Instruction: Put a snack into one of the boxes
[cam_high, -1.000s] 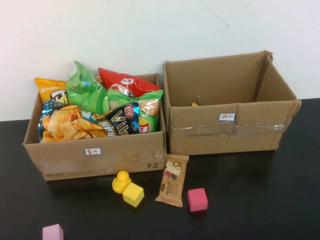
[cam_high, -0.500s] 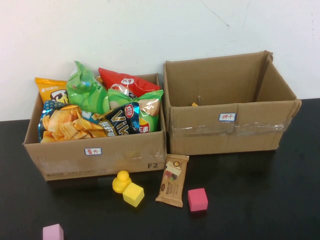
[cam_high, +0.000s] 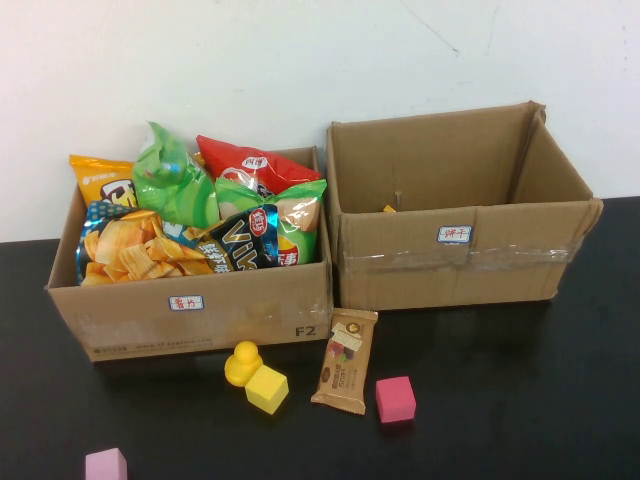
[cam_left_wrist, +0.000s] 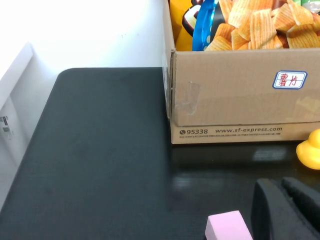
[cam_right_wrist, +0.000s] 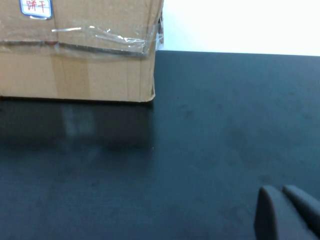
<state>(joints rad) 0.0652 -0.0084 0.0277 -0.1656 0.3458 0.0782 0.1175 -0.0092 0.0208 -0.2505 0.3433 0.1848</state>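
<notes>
A brown wrapped snack bar (cam_high: 345, 361) lies on the black table in front of the gap between two cardboard boxes. The left box (cam_high: 200, 315) is full of chip bags. The right box (cam_high: 460, 265) looks nearly empty. Neither arm shows in the high view. My left gripper (cam_left_wrist: 280, 185) is shut and empty, low over the table near the left box's front corner (cam_left_wrist: 240, 100), beside a pink block (cam_left_wrist: 227, 227). My right gripper (cam_right_wrist: 278, 191) is shut and empty over bare table, off the right box's corner (cam_right_wrist: 75, 65).
A yellow duck (cam_high: 242, 362), a yellow cube (cam_high: 266, 388) and a magenta cube (cam_high: 395, 398) lie around the snack bar. The pink block (cam_high: 105, 465) sits at the front left. A white wall stands behind the boxes.
</notes>
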